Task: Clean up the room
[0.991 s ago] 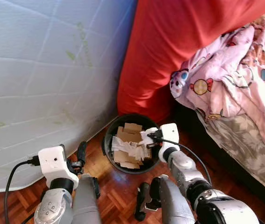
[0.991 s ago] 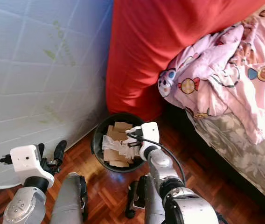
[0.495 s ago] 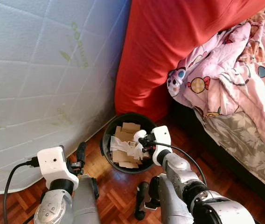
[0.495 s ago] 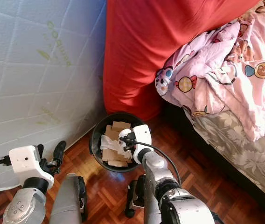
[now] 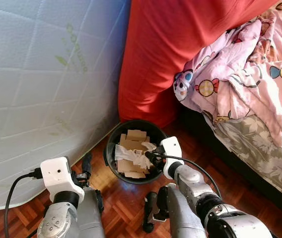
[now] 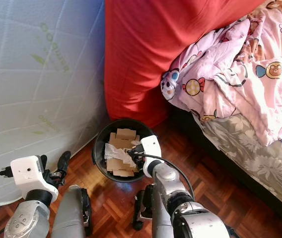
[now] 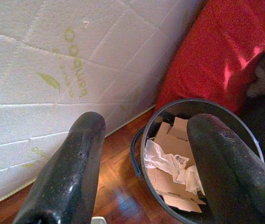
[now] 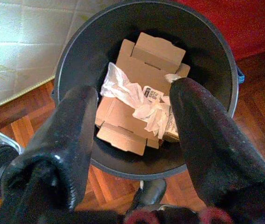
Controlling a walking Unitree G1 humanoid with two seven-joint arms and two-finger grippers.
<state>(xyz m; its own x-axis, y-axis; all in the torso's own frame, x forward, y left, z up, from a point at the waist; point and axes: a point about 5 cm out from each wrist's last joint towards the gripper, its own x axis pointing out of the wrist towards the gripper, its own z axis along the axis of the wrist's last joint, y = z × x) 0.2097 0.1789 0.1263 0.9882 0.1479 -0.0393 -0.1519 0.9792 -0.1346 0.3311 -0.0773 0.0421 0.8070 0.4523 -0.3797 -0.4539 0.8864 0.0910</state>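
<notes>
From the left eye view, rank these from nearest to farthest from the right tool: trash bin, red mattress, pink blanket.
From the right tool, open over the bin:
1. Trash bin, directly beneath it, on the floor.
2. Red mattress, leaning upright just behind the bin.
3. Pink blanket, heaped on the bed to the robot's right, farthest.

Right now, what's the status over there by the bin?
Right gripper open over the black bin. Cardboard and white plastic wrapper inside. Left gripper open, idle. Nothing blocking.
</notes>
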